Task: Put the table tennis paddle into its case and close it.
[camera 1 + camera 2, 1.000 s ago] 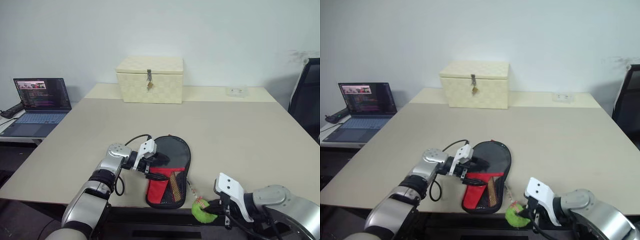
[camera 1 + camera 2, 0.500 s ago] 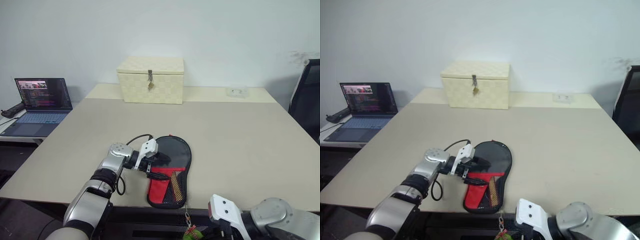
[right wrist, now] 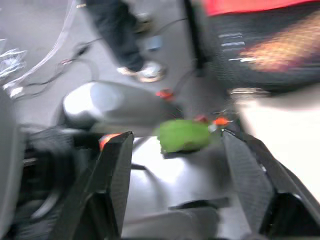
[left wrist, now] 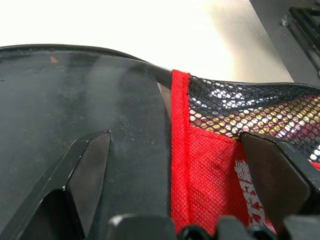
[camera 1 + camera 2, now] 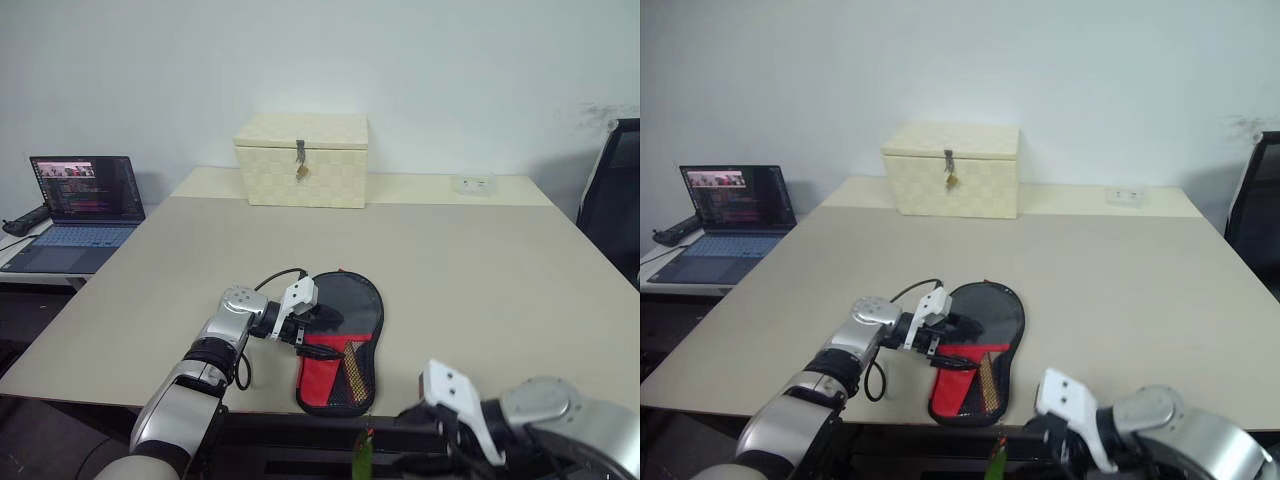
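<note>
Case point(image 5: 338, 345): lay zipped on the counter point(image 5: 480, 270).
Left claw point(image 4: 175, 165): spread, resting on it.
Right claw point(image 3: 172, 165): just released the green zipper charm point(image 3: 182, 135); closing looked done.

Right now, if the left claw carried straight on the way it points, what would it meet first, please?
The left claw is open, and its fingers straddle the case. It would most likely meet the case's red panel first, though depth is hard to judge.
</note>
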